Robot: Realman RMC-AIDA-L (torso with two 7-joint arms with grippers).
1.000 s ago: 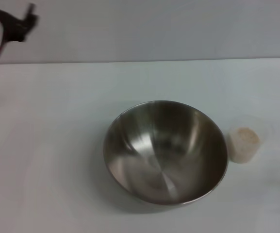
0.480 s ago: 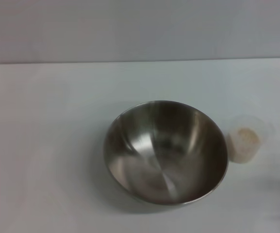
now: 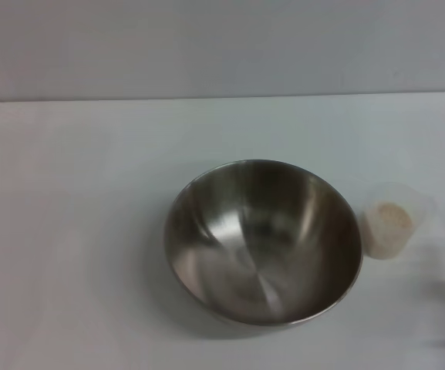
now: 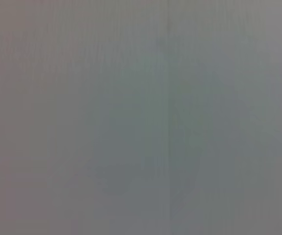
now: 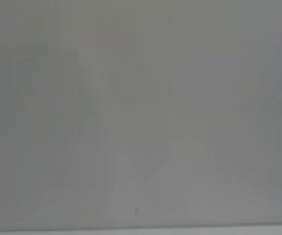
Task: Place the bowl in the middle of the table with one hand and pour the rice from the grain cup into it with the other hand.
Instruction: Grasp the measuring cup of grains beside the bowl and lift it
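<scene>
The bowl sits on the white worktop, near the middle and a bit toward the robot's right. It is big, round and shiny, and it stands upright with its open side up. The inside looks bare metal.

The grain cup stands just beside the bowl, on the bowl's right side. It is small and clear, and it stands upright too. The rice is inside the cup, a pale beige heap. The cup seems not quite to touch the bowl's rim, but the gap is hard to see.

No fingers show in the head view, so nothing can be placed next to them, and I cannot tell if they are spread or pressed together. Both wrist views show only a flat grey surface with faint shadows.
</scene>
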